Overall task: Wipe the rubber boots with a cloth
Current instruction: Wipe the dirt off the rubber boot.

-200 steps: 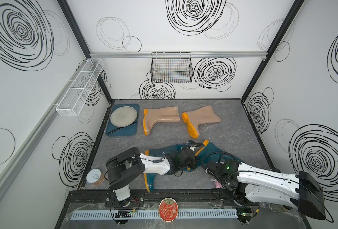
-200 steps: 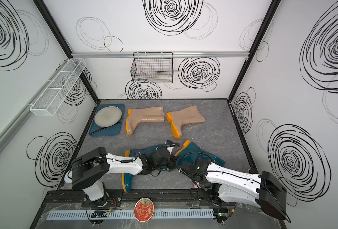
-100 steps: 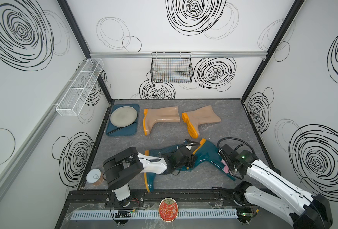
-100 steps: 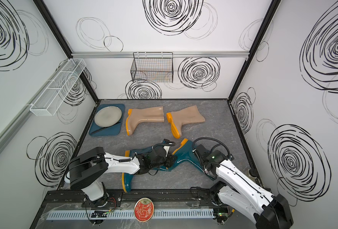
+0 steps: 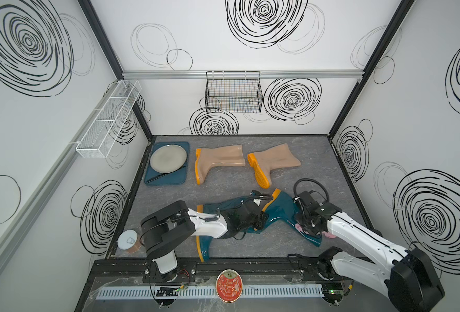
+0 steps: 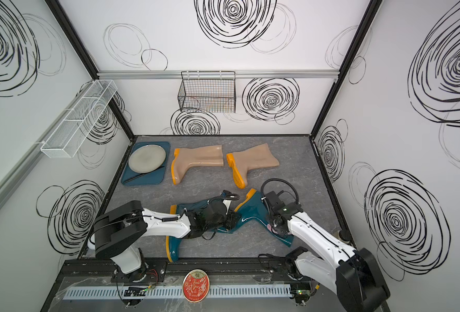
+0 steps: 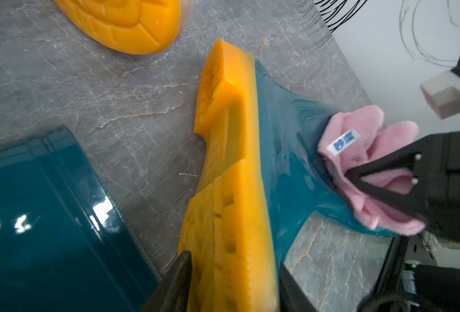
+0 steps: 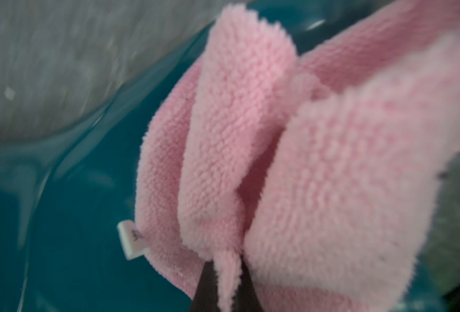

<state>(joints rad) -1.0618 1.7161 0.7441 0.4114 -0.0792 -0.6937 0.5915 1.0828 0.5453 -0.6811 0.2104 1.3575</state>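
Step in hand: wiping the teal boot [image 5: 284,213] (on its side on the worktop [image 5: 264,247], near the front edge). The boot is steadied by the left jaws, which are closed across its orange sole [image 7: 231,189], one jaw on each side.

The cloth [image 7: 358,135] is held bunched by the right jaws, which are pressed tight on a fold. The bunch is laid against the boot's glossy shaft, with the white tag [image 8: 131,240] showing at its edge. A stroke along the shaft is judged to be under way, and only the upper face can be reached.

Next move: the cloth is to be dragged along the shaft toward the foot under firm pressure, then the boot turned for its underside.

Whether the second teal boot [image 5: 204,243], the beige boot [image 5: 218,159] and the other beige boot [image 5: 274,159] are already wiped cannot be told.
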